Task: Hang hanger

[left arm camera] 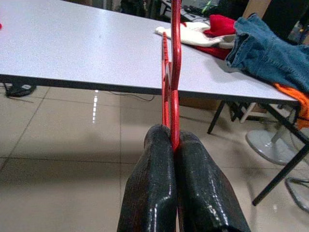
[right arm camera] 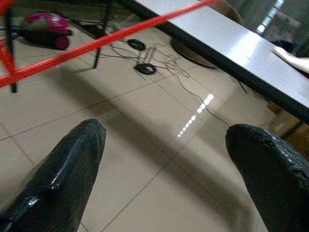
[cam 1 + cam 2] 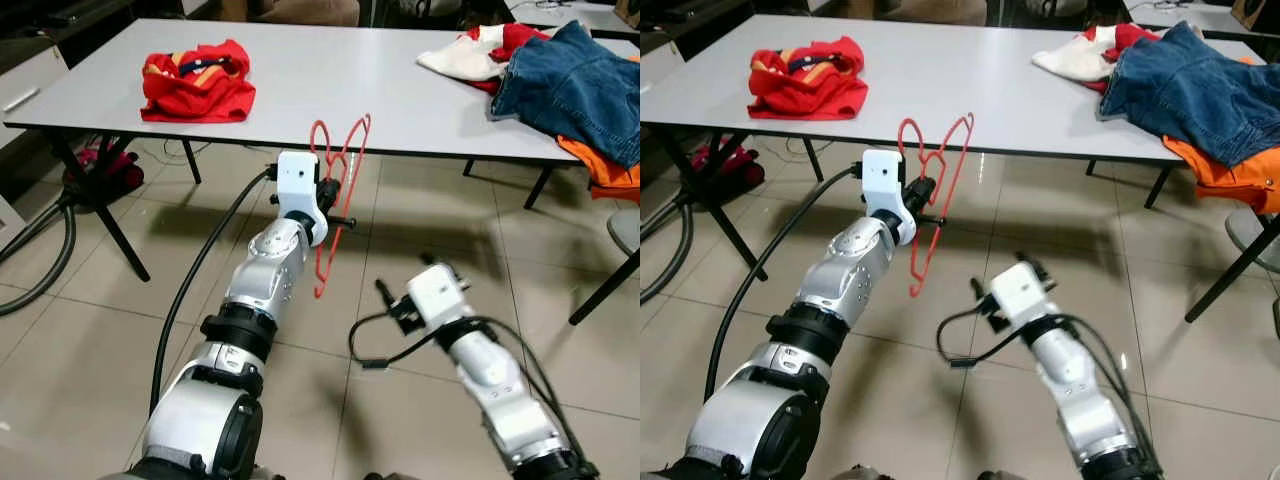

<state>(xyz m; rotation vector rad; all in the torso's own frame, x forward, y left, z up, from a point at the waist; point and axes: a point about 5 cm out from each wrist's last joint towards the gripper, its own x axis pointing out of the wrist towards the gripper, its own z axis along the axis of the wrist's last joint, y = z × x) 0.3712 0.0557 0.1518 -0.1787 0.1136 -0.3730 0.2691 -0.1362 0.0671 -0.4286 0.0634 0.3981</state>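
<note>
A red wire hanger [image 3: 340,175] hangs in the air just in front of the table's near edge, its length running roughly vertically. My left gripper [image 3: 335,207] is shut on it near its middle. In the left wrist view the two black fingers [image 1: 154,183] press together on the hanger's red wire [image 1: 175,72]. My right gripper [image 3: 405,276] is lower and to the right, above the tiled floor and apart from the hanger. It is open with nothing between its fingers [image 2: 63,179]. A red bar of the hanger [image 2: 96,43] crosses that wrist view ahead of them.
The long grey table [image 3: 330,90] carries a red garment [image 3: 197,82] at the left, and a white and red cloth [image 3: 470,52], blue jeans [image 3: 580,85] and an orange garment [image 3: 612,172] at the right. A pink vacuum [image 3: 105,165] and its black hose [image 3: 45,255] lie under the left end.
</note>
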